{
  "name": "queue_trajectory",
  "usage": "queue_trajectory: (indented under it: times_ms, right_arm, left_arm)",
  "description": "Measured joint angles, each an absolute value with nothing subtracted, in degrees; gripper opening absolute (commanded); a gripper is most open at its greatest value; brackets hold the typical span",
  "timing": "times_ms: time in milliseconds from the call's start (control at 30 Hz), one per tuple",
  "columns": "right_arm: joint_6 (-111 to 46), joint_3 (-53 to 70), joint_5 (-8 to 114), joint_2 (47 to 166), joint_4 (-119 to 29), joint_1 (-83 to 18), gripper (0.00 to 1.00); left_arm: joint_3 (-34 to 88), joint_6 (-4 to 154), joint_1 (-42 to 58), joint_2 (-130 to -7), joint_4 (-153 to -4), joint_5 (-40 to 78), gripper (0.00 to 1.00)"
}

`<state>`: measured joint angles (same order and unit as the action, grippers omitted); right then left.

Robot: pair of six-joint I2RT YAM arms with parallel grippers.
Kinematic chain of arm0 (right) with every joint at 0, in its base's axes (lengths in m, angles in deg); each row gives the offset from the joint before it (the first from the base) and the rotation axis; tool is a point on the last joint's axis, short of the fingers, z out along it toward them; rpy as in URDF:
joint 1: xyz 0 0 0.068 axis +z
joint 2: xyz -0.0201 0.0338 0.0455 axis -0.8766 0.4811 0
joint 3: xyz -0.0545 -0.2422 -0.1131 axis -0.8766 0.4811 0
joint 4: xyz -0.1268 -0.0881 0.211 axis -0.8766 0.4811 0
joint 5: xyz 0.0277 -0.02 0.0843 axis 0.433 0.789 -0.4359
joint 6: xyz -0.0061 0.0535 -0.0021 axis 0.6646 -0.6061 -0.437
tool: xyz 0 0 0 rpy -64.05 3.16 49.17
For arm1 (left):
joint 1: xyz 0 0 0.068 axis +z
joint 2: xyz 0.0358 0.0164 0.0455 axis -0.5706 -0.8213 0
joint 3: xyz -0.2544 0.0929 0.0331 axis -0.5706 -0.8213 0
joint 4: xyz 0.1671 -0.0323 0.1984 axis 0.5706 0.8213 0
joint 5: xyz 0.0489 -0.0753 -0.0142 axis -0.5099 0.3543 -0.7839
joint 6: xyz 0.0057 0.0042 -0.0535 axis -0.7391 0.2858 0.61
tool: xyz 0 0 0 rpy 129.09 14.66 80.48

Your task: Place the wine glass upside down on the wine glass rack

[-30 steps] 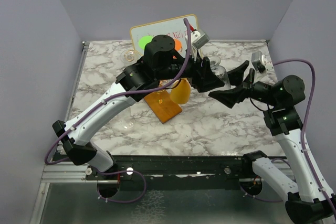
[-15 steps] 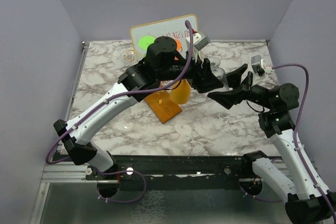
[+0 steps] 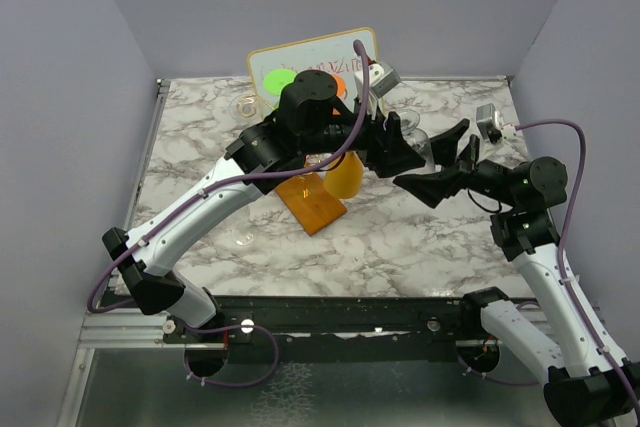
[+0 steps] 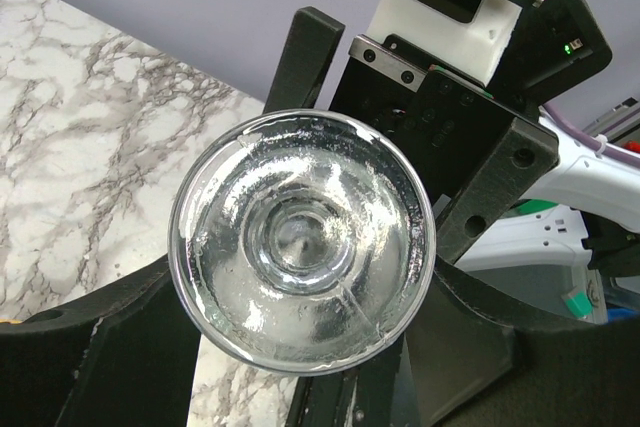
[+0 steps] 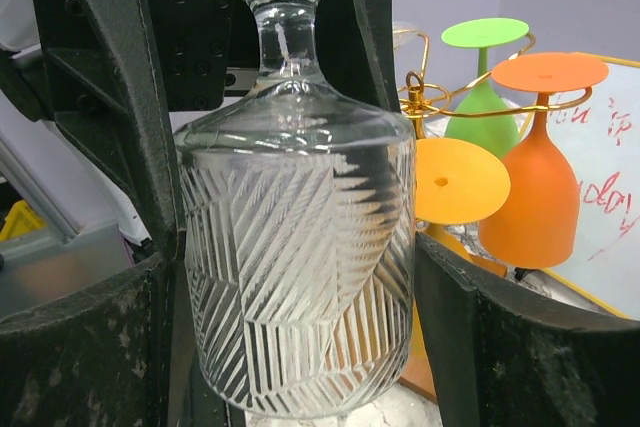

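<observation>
On the marble table [image 3: 190, 157], left of centre: the wine glass rack [image 3: 312, 205], hung with green, orange and yellow glasses [image 5: 540, 177]. Just right of it, held at the bowl in the left gripper [image 3: 403, 143], foot up and off the marble: the clear wine glass [image 5: 300, 277]. Flanked closely at the bowl by the right gripper's [image 3: 437, 159] spread fingers; contact impossible to tell.

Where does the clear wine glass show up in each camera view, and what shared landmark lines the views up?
Top external: the wine glass is faint, just right of centre.
Left wrist: the wine glass is at centre, its round foot facing the camera.
Right wrist: the wine glass is at centre, upside down, its ribbed bowl filling the frame.
Shared landmark: the right gripper, whose black fingers flank the glass in all three.
</observation>
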<state>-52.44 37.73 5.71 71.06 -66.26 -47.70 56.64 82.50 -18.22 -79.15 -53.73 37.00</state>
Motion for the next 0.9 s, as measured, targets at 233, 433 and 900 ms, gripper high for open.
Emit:
queue_trajectory:
  times_ms: [233,433,900]
  right_arm:
    - [-52.15,37.71,5.67,71.02,-66.28,-47.55,0.81]
    - [-51.34,37.45,4.88,71.32,-66.19,-47.33,0.22]
    - [-54.03,44.35,13.40,72.74,-81.91,-40.40,0.01]
  left_arm:
    - [56.64,81.97,-18.60,-79.17,-53.45,38.28,0.17]
    - [56.64,81.32,-18.49,-79.19,-53.25,38.46,0.49]
    - [55.04,83.24,-18.60,-78.53,-58.30,35.49,0.95]
